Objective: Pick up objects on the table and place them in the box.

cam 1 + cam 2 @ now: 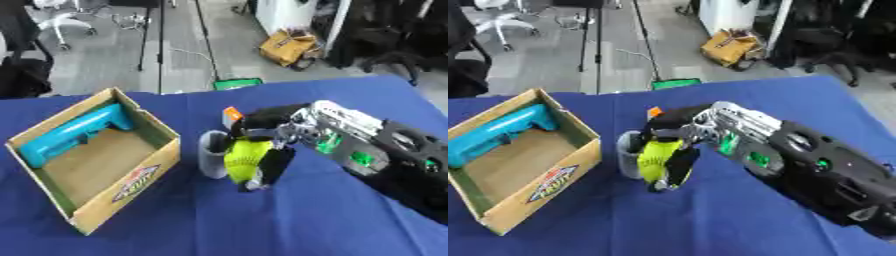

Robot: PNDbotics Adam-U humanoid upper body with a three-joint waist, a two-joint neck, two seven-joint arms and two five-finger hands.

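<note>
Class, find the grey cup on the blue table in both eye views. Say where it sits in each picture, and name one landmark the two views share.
Left eye view: the grey cup stands just left of centre, between the cardboard box and the right hand.
Right eye view: the grey cup sits further left, again beside the hand.
Shared landmark: the teal tool lying inside the box.

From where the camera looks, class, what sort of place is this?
Probably an office or lab workspace: a table under a blue cloth, office chairs on a grey floor, and a tripod stand beyond it.
</note>
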